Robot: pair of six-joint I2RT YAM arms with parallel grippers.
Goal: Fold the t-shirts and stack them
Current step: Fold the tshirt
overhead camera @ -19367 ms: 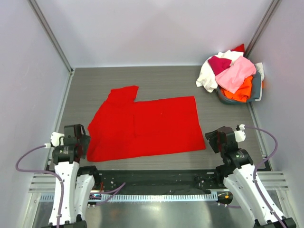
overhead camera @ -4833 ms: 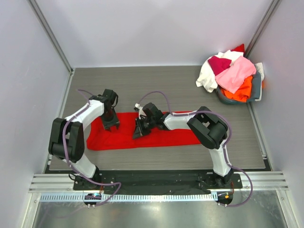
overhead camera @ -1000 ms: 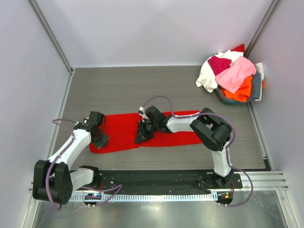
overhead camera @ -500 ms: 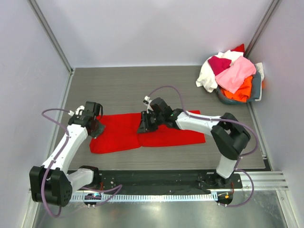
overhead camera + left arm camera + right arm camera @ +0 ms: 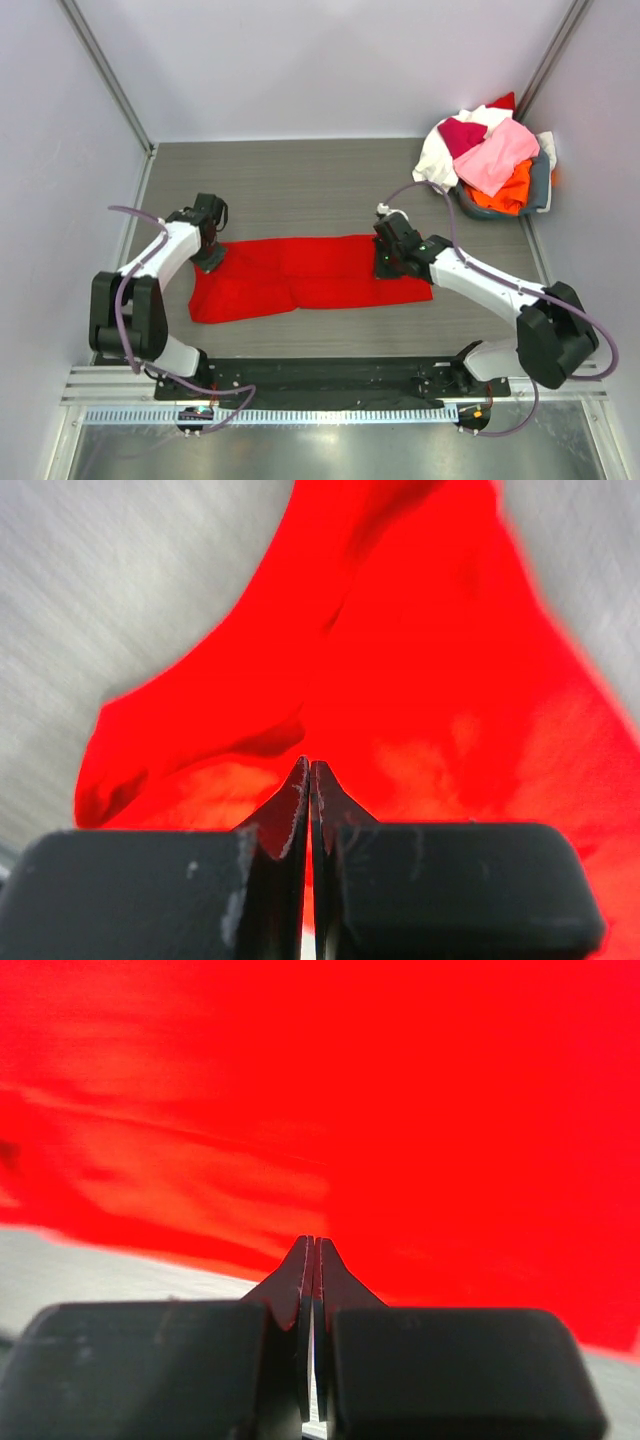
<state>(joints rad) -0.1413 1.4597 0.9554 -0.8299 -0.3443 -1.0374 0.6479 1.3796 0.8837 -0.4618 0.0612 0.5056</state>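
Now your left gripper (image 5: pixel 310 780) and right gripper (image 5: pixel 313 1255) are pinched shut on nothing visible at the far edge of the red shirt (image 5: pixel 300 278); open wide, grab both layers evenly

Your top view looks down from above and behind the bases, whole table (image 5: pixel 300 190) in shot. Left wrist view rides behind the left gripper (image 5: pixel 308 780), right wrist behind the right gripper (image 5: pixel 313 1255), both very close over the red t-shirt (image 5: pixel 310 275). All three share that shirt.
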